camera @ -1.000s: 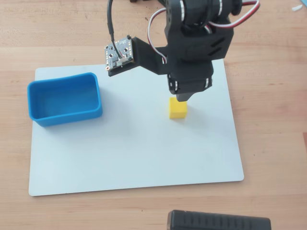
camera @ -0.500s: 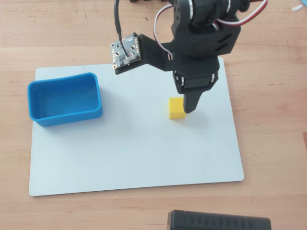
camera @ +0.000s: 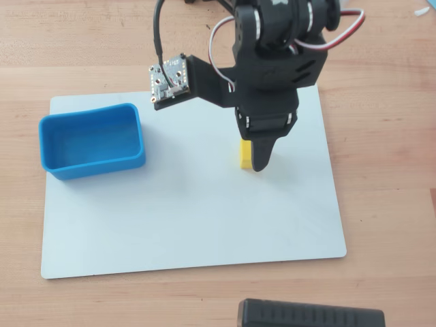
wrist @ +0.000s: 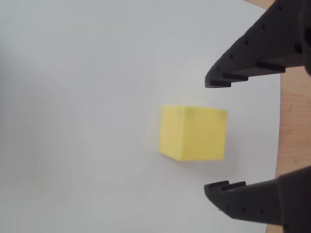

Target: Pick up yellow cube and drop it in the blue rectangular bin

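The yellow cube point(wrist: 193, 133) rests on the white board point(wrist: 73, 97). My gripper point(wrist: 209, 135) is open in the wrist view, with one black finger point(wrist: 233, 73) above the cube and the other below it, neither touching. From overhead the gripper point(camera: 253, 160) hangs over the cube point(camera: 242, 155), so only a yellow sliver shows at its left side. The blue rectangular bin point(camera: 102, 165) stands empty at the board's upper left, well away from the gripper.
The white board point(camera: 184, 218) lies on a wooden table point(camera: 388, 170). A black ridged object point(camera: 310, 315) sits at the bottom edge. A small circuit board point(camera: 169, 76) with its cable juts out left of the arm.
The gripper has shifted left over the yellow cube, which showed nearly whole beside the finger before and is now mostly covered from overhead. Cube and bin have not moved.
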